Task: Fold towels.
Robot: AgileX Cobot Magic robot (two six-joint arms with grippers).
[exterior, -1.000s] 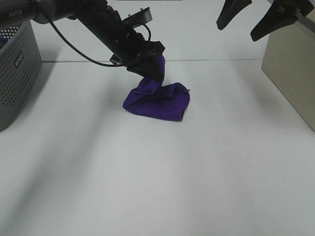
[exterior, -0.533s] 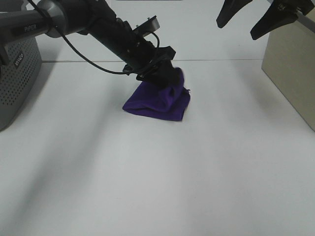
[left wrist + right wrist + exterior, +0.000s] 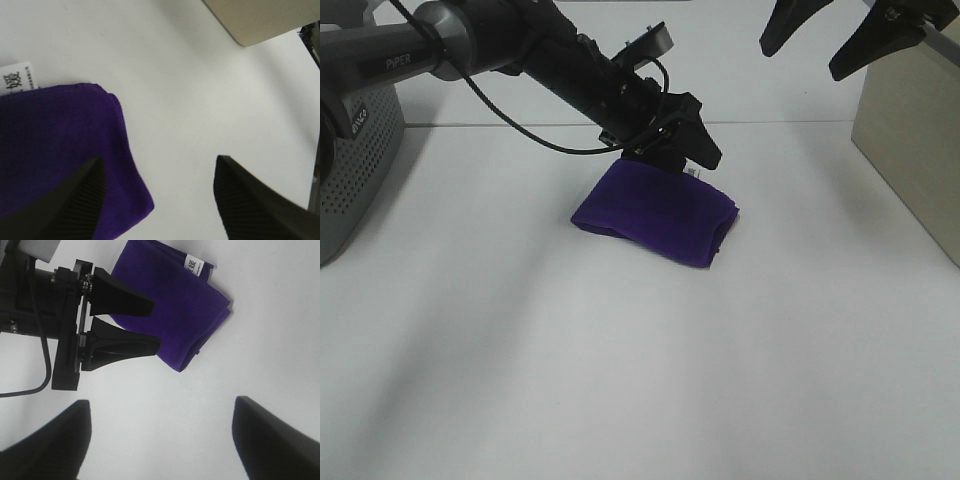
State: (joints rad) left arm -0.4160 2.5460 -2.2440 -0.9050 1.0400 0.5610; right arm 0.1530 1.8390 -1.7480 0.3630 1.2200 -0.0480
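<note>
Exterior high: I see the deep purple soft folded towel (image 3: 655, 212) lying mid white surface (image 3: 620, 380); my left hand (image 3: 692, 150) hovers at its far edge, released, holding nothing.
Left wrist: black fingers (image 3: 75, 205) spread; towel's corner and small white tag (image 3: 19, 76) below.
Right wrist: my right hand (image 3: 160, 440) is spread wide, empty, well above the towel.

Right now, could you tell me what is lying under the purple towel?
The purple towel lies folded flat on the white table, its white tag at one edge. Anything between its layers or beneath it is covered.
</note>
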